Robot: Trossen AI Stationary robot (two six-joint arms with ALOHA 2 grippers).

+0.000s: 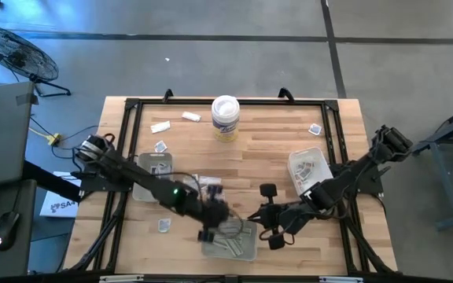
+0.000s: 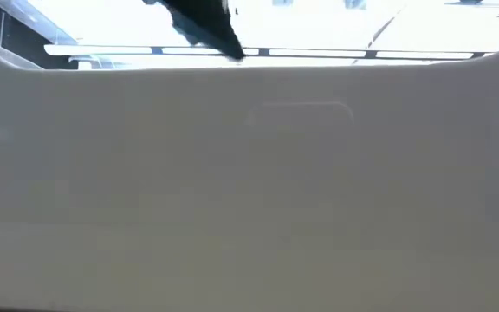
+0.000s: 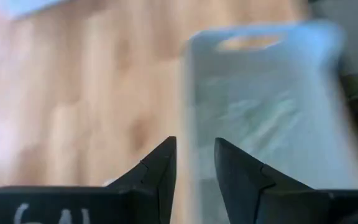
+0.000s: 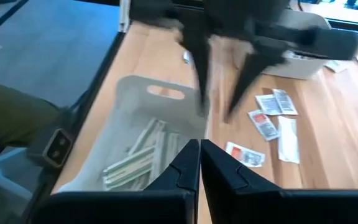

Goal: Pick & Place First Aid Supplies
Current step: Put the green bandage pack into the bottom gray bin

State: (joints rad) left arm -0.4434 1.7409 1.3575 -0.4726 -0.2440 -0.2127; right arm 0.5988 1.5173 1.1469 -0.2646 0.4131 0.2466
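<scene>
Narrow pale strip wrappers [image 4: 143,155] lie in the translucent grey tray [image 1: 232,239] at the table's front edge, with red-printed packets [image 4: 267,118] loose on the wooden table [image 1: 266,145] beside it. The left gripper [image 1: 208,228] hangs over this tray's left rim, fingers [image 3: 157,171] parted and empty. The right gripper [image 1: 272,233] (fingers pressed together, nothing between them) sits just right of the tray.

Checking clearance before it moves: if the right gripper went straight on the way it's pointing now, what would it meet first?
Probably the left gripper. From the right wrist view, the right gripper points across the grey tray's corner at those open dark fingers, which hang over the tray's edge. Depth is unclear, so it might pass beneath them.
</scene>
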